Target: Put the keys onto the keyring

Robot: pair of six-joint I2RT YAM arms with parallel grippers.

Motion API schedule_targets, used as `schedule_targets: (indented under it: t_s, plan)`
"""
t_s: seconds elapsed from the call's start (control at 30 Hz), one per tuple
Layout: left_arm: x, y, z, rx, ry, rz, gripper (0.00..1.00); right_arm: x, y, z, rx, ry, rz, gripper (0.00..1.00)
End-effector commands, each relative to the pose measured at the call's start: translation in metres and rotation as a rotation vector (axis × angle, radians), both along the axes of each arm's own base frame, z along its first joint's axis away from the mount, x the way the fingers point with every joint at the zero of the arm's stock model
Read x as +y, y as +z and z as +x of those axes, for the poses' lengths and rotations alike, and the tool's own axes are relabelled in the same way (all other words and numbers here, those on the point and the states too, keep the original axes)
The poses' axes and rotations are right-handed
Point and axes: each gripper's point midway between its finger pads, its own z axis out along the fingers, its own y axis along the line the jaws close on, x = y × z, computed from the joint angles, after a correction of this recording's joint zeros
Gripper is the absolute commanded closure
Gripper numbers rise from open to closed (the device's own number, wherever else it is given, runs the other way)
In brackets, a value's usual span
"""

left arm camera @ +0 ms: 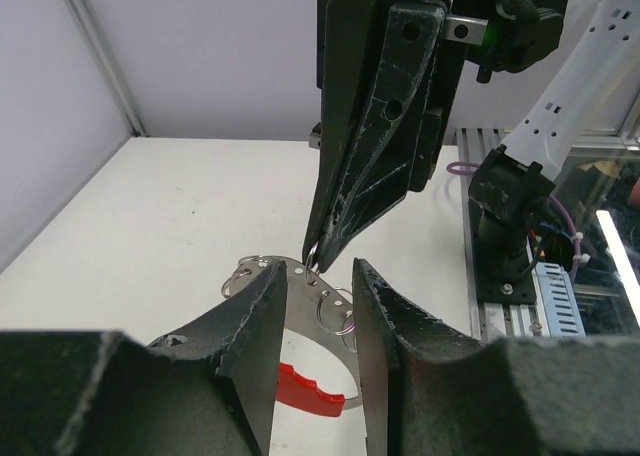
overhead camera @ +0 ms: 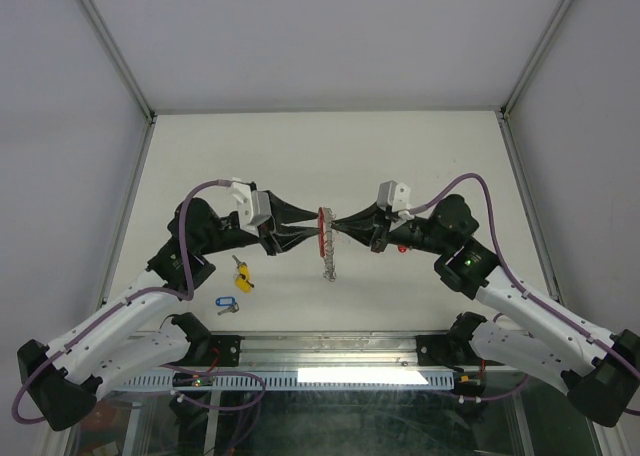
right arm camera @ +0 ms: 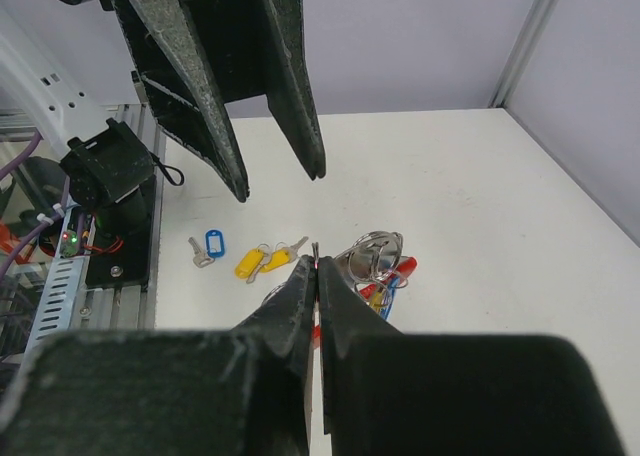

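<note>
The keyring [overhead camera: 325, 244] is held up above mid-table between both grippers, its red band up and its row of silver rings trailing toward me. In the left wrist view its metal strip and rings [left arm camera: 322, 306] lie just beyond my left gripper's [left arm camera: 318, 268] spread fingers [left arm camera: 262, 321]. My left gripper [overhead camera: 312, 238] is open just short of it. My right gripper [overhead camera: 336, 232] is shut on one thin ring of the keyring [right arm camera: 317, 248], coming from the opposite side. Two yellow-tagged keys [right arm camera: 265, 259] and a blue-tagged key [right arm camera: 205, 246] lie on the table.
The white table [overhead camera: 300, 156] is walled by a frame on the left, right and far sides. The yellow keys [overhead camera: 242, 274] and blue key [overhead camera: 226, 303] lie near the left arm's elbow. The arm bases and cables run along the near edge [overhead camera: 330, 351].
</note>
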Motion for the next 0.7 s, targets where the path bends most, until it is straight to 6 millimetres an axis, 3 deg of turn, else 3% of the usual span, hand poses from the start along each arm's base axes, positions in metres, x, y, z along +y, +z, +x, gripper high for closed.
schedule_targets:
  t_s: [0.0, 0.67]
  plan:
    - [-0.003, 0.016, -0.011, -0.047, -0.054, -0.038, 0.67, -0.004, 0.038, -0.008, -0.102, 0.024, 0.105, 1.0]
    - [-0.019, 0.004, -0.018, -0.014, -0.125, 0.003, 0.67, -0.002, 0.046, -0.019, -0.106, 0.083, 0.13, 1.0]
